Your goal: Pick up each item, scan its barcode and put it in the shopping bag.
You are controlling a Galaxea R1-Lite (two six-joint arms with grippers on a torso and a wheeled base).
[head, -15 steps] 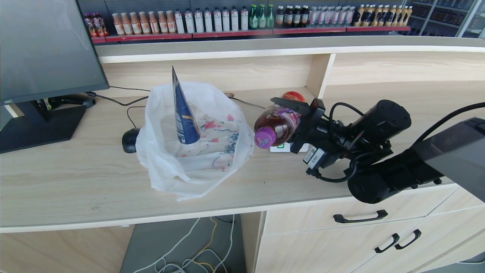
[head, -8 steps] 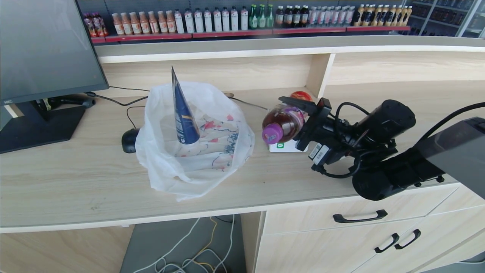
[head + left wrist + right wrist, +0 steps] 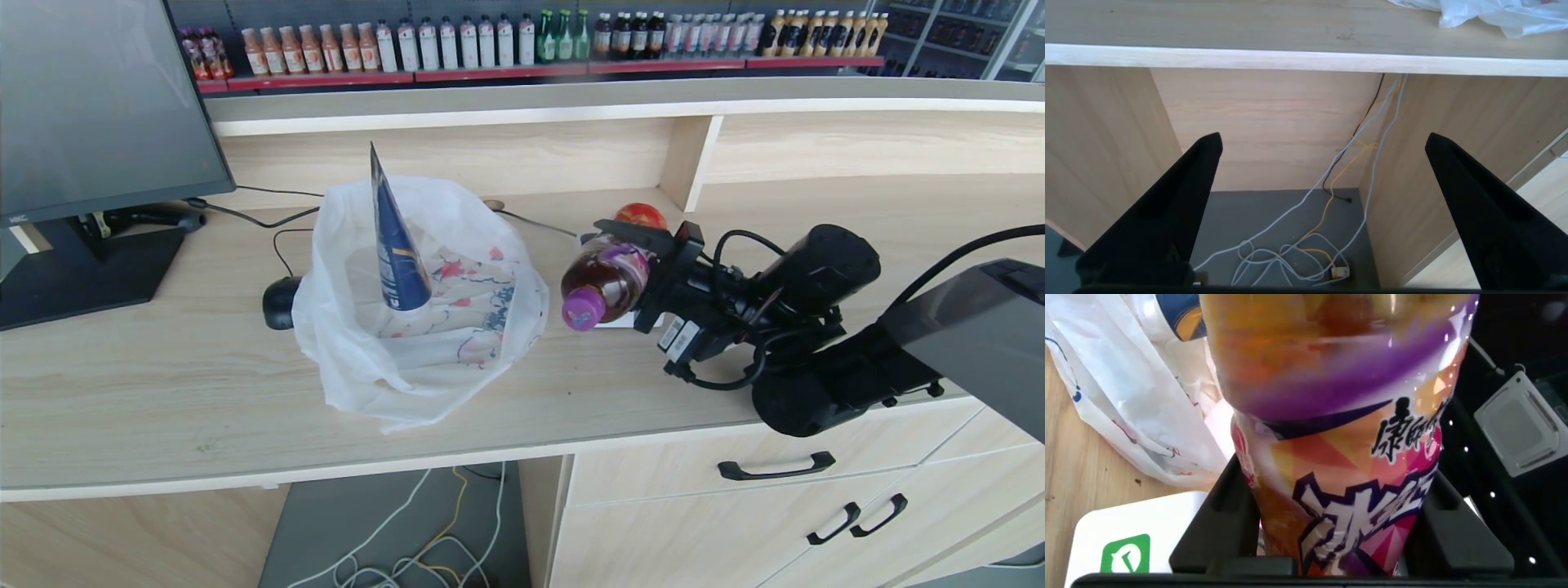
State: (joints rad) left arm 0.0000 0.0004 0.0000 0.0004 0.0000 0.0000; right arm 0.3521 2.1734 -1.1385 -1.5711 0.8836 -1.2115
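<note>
My right gripper (image 3: pixel 638 263) is shut on a tea bottle (image 3: pixel 608 273) with a purple cap and a purple-orange label (image 3: pixel 1347 441). It holds the bottle on its side just above the counter, cap pointing toward the white shopping bag (image 3: pixel 424 302). The bag stands open at the counter's middle with a blue tube (image 3: pixel 396 245) upright inside. Under the bottle lies a white pad with a green mark (image 3: pixel 1125 554). A red-topped item (image 3: pixel 641 214) sits behind the bottle. My left gripper (image 3: pixel 1323 212) hangs open just past the counter edge, holding nothing.
A monitor (image 3: pixel 98 106) on a black stand fills the counter's left end, with a black mouse (image 3: pixel 279 302) and cables beside the bag. A wooden divider (image 3: pixel 690 159) rises behind the bottle. Drawers (image 3: pixel 775 469) sit under the right side. Loose cables (image 3: pixel 1315 237) lie under the counter.
The right gripper with the bottle drifted a little right and back, then came down again; the cap now points lower, closer to the counter. The bag and the tube have stayed put.
</note>
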